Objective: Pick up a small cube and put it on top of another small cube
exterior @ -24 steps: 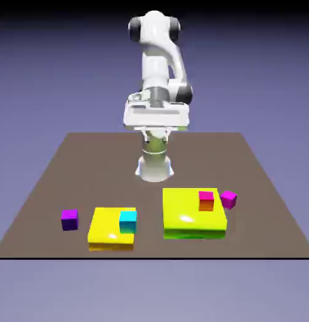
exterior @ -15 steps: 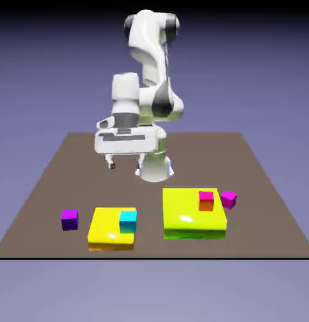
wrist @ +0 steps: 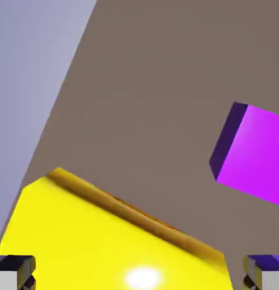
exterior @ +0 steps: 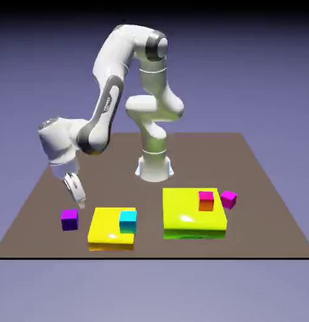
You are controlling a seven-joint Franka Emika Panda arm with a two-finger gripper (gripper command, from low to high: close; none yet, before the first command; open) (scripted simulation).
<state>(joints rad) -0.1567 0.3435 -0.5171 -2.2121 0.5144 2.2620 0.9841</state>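
Swung out from the base and lowered near the purple cube (exterior: 70, 220), with the pickup apparently next.
Spread wide at the fingers (wrist: 272, 280), with nothing gripped; not yet lined up, with the purple cube just beside and below, off to the exterior view's left, and the yellow slab (wrist: 108, 243) showing between in the hand view. Well apart from the fingers, on the larger slab (exterior: 182, 214), the red-topped cube (exterior: 206, 202), likely destination.

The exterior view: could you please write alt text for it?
White robot arm reaching down, fingers just above and beside a small purple cube. Nearby, a yellow slab bears a cyan cube; a larger yellow-green slab bears a red-and-orange cube, with a magenta cube beside it.
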